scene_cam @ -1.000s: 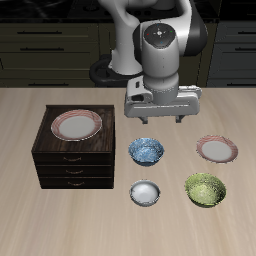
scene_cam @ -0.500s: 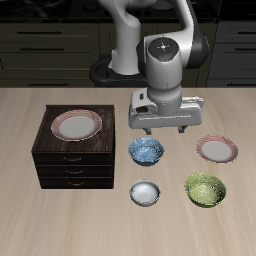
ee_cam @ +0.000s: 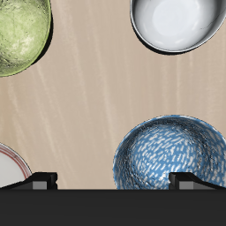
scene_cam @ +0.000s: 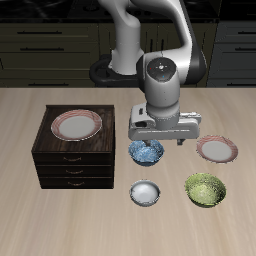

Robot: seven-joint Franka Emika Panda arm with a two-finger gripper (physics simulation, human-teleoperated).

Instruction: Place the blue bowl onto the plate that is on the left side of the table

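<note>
Exterior view caught the gripper (scene_cam: 159,141) dropped lower than a second ago, fingers spread and gripping nothing; hovered just over the blue bowl (scene_cam: 147,152), resting on the table (scene_cam: 20,120) beside the drawer cabinet (scene_cam: 70,160); grasp looked imminent, plate (scene_cam: 216,149) awaiting.

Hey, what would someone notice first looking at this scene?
The big white-and-grey robot arm, its claw hanging just above the small mottled blue-and-white bowl mid-table. Next, the dark wooden drawer cabinet with a pink-rimmed plate on top, beside the bowl.
</note>
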